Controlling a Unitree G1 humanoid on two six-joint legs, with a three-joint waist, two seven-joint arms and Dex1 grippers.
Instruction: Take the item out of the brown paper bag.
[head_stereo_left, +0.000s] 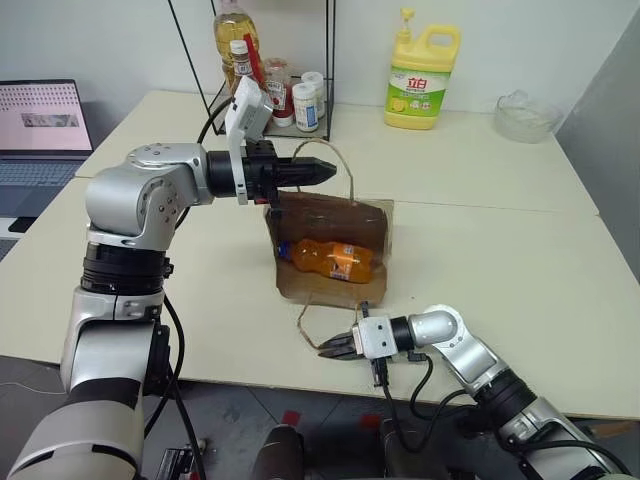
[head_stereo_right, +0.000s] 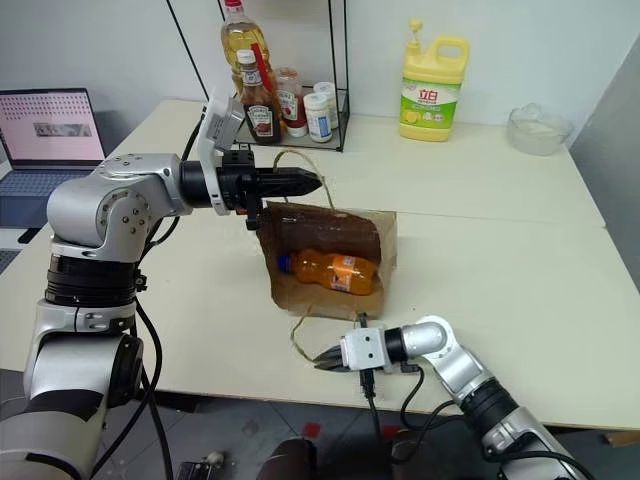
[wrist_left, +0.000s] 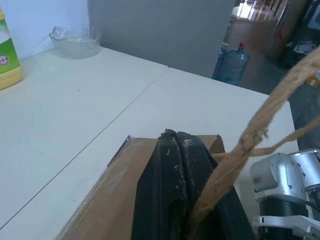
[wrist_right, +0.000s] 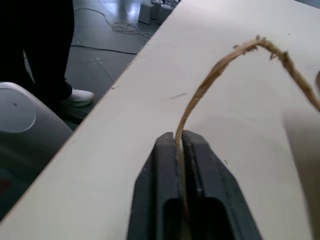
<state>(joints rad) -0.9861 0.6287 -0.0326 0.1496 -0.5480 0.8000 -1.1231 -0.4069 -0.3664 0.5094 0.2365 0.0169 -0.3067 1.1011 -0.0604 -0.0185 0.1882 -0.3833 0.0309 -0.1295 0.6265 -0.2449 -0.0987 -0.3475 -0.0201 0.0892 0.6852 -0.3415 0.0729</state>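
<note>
Left eye view: the bag (head_stereo_left: 335, 215) sits mid-frame with its mouth pulled open. The bottle (head_stereo_left: 330, 260) lies inside it on its side, long axis across the frame, cap toward the left. The left gripper (head_stereo_left: 318, 172) is above the bag, clenched on the upper handle (head_stereo_left: 345, 165). The right gripper (head_stereo_left: 338, 348) is below the bag at the table's near edge, pinching the lower handle (head_stereo_left: 305, 322).

Right eye view: the bottle lies between the two grippers, nearer the right one, I judge.

Left wrist view: the fingers (wrist_left: 175, 175) are shut on the cord, with brown paper just beyond.

Right wrist view: the cord (wrist_right: 210, 80) runs between fingers (wrist_right: 167, 175) that are nearly together, so it looks held.
</note>
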